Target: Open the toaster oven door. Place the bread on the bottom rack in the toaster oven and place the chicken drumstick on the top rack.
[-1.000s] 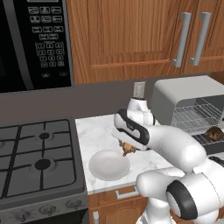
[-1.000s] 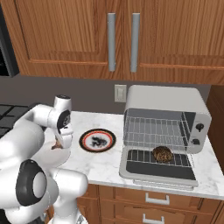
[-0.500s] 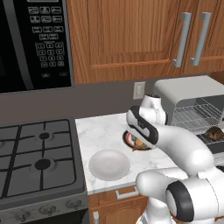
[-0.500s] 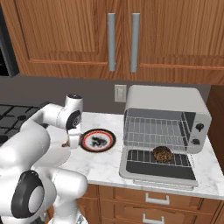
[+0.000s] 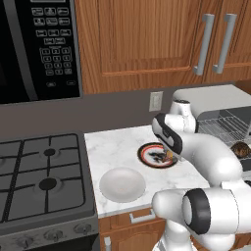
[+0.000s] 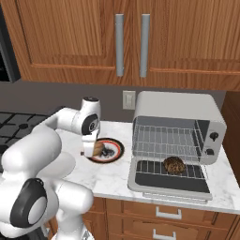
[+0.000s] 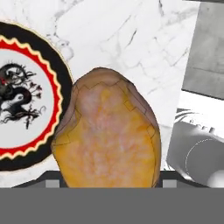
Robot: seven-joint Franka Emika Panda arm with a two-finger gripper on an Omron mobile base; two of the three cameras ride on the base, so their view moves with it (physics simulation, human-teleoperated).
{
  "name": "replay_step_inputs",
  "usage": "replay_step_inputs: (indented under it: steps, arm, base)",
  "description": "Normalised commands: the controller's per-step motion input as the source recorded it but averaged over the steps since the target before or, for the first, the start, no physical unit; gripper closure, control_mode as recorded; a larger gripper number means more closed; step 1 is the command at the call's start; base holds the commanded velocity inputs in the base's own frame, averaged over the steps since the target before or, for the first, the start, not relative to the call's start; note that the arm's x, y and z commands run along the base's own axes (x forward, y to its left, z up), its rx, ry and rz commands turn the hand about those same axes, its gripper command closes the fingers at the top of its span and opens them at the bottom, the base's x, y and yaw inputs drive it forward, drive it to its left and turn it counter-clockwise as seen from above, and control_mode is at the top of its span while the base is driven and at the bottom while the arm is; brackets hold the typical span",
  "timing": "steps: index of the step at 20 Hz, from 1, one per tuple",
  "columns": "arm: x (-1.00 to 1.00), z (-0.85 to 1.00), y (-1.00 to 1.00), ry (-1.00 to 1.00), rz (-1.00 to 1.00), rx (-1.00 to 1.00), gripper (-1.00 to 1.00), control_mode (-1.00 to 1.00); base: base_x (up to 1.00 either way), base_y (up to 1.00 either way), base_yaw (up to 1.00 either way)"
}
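A: What stays hidden around the two-finger gripper?

B: Its fingertips; the golden-orange chicken drumstick covers them in the hand view, and the frame's lower edge cuts off the drumstick's base.

A: And the round plate with the red and black rim?

B: The left edge crops it there. In the left base view the white arm hides part of the silver-grey toaster oven, and the dark brown lumpy bread sits at the right border.

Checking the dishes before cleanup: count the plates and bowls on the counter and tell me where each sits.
2. The patterned plate lies beside the toaster oven, under the gripper carrying the chicken drumstick. The white bowl sits near the stove.
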Motion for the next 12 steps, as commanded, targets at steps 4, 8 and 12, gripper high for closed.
replay_step_inputs:
  steps: [4,8,12]
  arm:
    - [0.08,0.11,-0.64,0.02,-0.17,-0.09,1.00,-1.00]
    - [-0.01,0.16,-0.71,0.00,-0.02,-0.07,1.00,-1.00]
    - [-0.01,0.14,-0.76,0.00,0.00,-0.06,1.00,-1.00]
  base:
    - [0.00,0.00,0.00]
    - [0.00,0.00,0.00]
    - [0.00,0.00,0.00]
